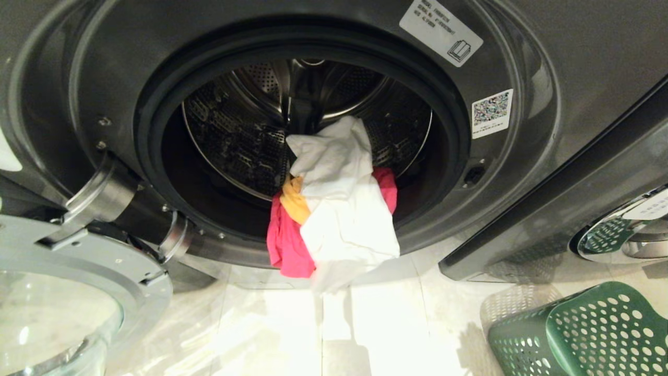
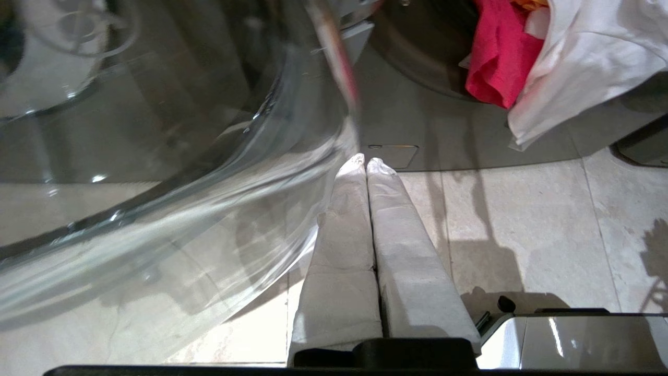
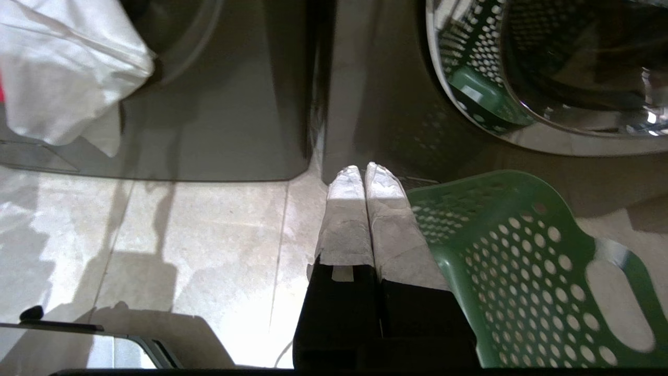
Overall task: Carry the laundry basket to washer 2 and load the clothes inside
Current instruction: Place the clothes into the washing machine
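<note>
I've got the clothes (image 1: 334,203) draped over the open washer's (image 1: 522,172) door lip, hanging down toward the floor, both grippers pinched closed and empty, with my left gripper (image 2: 365,162) nearer the bundle than the right gripper (image 3: 360,169) by the laundry basket (image 3: 522,271).

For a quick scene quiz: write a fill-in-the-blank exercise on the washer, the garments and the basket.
1. The dark grey front-loading washer has its glass door swung ____.
2. The bundle of white, pink-red and yellow-orange garments hangs over the drum's lower ____.
3. The dark green perforated plastic basket stands on the ____.
4. The right gripper has its jaws ____.

Missing words: open; rim; floor; shut
</note>
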Available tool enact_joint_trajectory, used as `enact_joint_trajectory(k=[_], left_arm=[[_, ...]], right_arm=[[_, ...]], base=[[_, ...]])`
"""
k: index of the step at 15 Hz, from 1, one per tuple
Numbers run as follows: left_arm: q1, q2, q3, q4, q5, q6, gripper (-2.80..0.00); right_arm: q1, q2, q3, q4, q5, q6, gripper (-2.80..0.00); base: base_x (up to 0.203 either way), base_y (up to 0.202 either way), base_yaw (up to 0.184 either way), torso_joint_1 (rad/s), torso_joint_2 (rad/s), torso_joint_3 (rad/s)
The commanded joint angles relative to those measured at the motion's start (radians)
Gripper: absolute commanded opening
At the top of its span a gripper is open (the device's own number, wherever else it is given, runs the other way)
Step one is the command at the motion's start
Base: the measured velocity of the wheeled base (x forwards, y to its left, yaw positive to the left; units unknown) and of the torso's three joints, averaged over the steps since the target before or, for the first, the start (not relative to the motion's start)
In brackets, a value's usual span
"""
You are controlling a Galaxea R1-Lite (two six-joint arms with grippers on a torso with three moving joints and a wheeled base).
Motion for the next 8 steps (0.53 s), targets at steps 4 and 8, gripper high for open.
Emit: enact_joint_trajectory(k=[4,8], left_arm=[[0.000,0.000,0.002,0.001,0.000,0.000,-2.80],[0.000,0.000,0.002,0.000,0.000,0.000,-2.80]], right_arm=[[0.000,0.002,0.034,-0.002,0.000,-0.001,-2.80],[0.000,0.002,0.034,-0.002,-0.001,0.010,-2.80]], base=[[-0.002,-0.005,0.133,0.002,0.00,0.003],[0.001,-0.008,0.173,0.003,0.00,0.003]])
